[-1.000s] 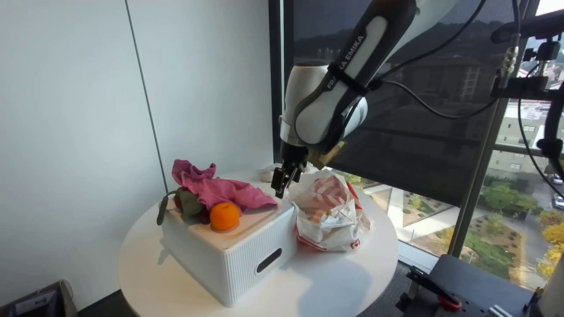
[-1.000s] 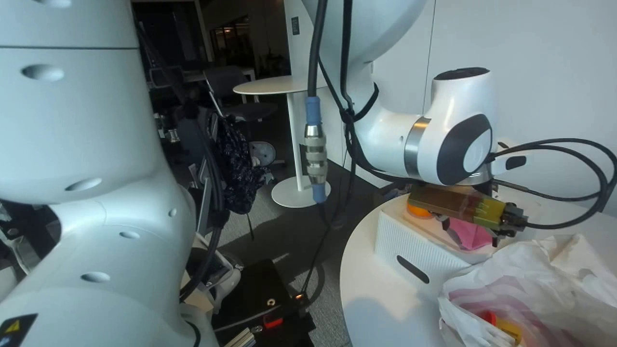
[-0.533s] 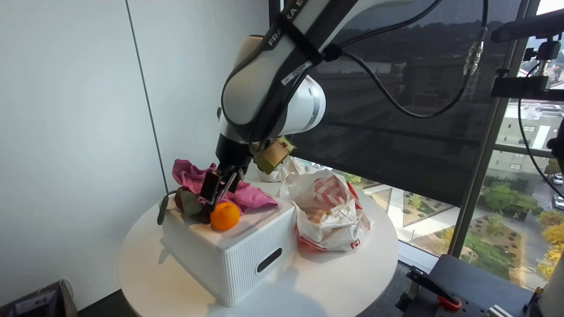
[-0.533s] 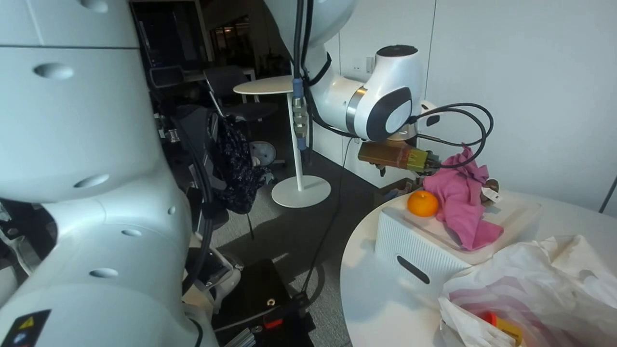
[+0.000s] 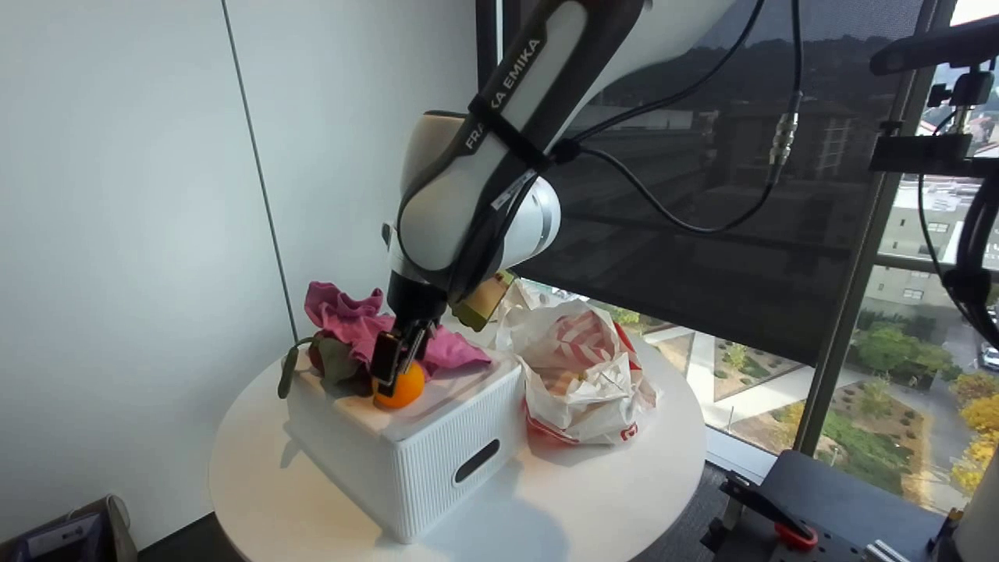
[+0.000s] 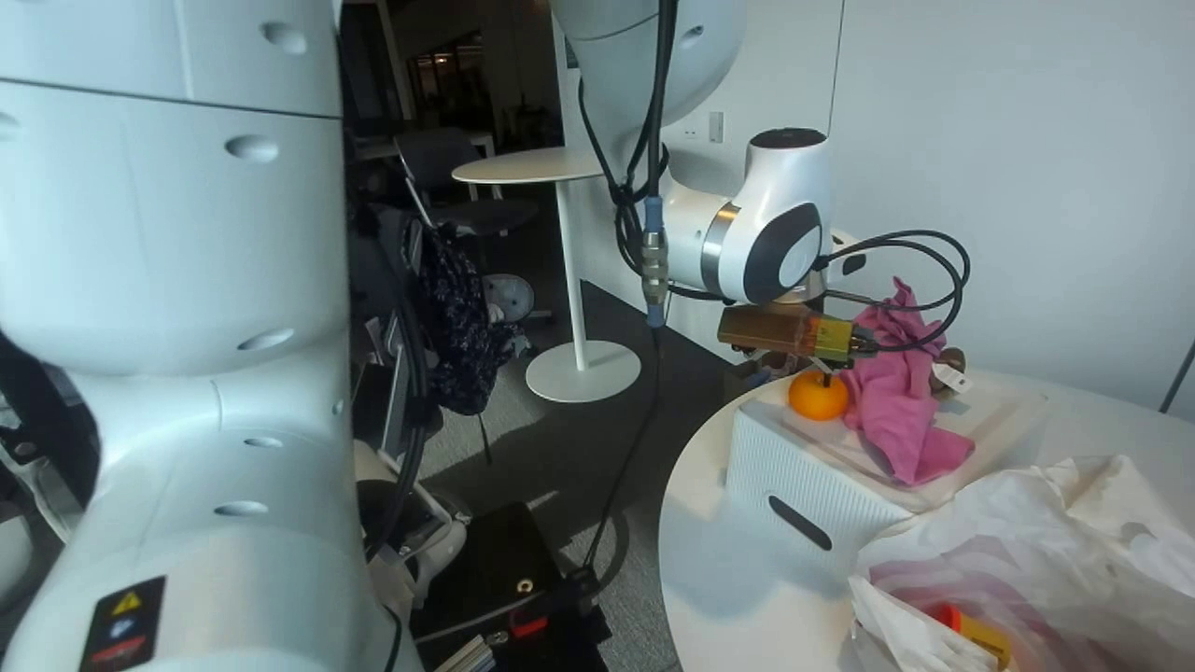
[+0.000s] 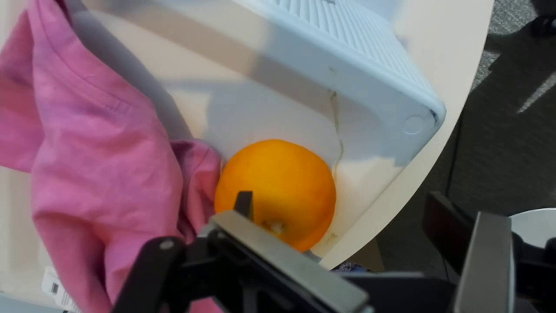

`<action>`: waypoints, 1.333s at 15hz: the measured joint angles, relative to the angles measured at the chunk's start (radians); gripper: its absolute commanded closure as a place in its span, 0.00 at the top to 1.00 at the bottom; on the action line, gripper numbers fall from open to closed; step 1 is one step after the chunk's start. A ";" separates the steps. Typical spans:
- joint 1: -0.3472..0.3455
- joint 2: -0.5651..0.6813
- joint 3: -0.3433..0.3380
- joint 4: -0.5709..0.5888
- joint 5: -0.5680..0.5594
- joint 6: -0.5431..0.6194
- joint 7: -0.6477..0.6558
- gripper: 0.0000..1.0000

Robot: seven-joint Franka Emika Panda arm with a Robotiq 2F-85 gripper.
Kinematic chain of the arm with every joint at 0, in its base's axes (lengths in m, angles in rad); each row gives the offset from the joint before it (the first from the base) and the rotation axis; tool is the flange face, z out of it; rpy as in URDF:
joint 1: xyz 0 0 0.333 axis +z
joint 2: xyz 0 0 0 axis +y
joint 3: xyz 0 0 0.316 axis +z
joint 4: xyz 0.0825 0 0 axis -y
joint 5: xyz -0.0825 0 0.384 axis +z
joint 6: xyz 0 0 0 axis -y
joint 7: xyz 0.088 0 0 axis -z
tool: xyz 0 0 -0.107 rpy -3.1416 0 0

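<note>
Pincer (image 7: 369, 239): I have its jaws spread wide, close above the orange (image 7: 278, 187); one finger (image 7: 291, 260) crosses in front of the orange in my wrist view, and I can't tell whether they touch.
Orange: I see it resting on top of the white box (image 5: 429, 472).
Pink cloth (image 7: 108, 174): rumpled just beside the orange, meeting its edge in my wrist view.
Grey-green thing (image 5: 337, 363): near the orange, partly under the pink cloth in an exterior view; I can't make out what it is.
White box: ribbed sides, dark handle slot (image 5: 477, 462), directly under the orange.
Bag (image 5: 585, 398): crumpled, white with red print, well apart from the orange.
Table (image 5: 296, 499): round, white, below the orange, carrying box and bag.
</note>
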 measured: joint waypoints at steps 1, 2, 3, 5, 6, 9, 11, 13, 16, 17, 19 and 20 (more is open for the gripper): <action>0.010 0.020 -0.014 0.010 -0.009 0.002 0.001 1.00; 0.019 0.039 -0.025 0.020 -0.013 0.003 0.003 1.00; 0.027 0.055 -0.033 0.032 -0.015 0.008 0.006 1.00; 0.042 0.081 -0.047 0.055 -0.021 0.014 0.015 1.00; 0.052 0.092 -0.057 0.065 -0.034 0.017 0.023 1.00; 0.084 0.117 -0.099 0.088 -0.099 0.029 0.045 0.68; 0.096 0.128 -0.127 0.096 -0.138 0.036 0.051 0.51; 0.093 0.130 -0.137 0.098 -0.142 0.037 0.052 0.38; 0.011 0.108 -0.050 0.091 -0.010 -0.006 -0.023 0.15; -0.056 0.083 0.018 0.085 0.079 -0.049 -0.086 0.09; -0.183 0.008 0.126 0.079 0.249 -0.161 -0.199 0.06; -0.209 -0.037 0.130 0.075 0.310 -0.212 -0.231 0.05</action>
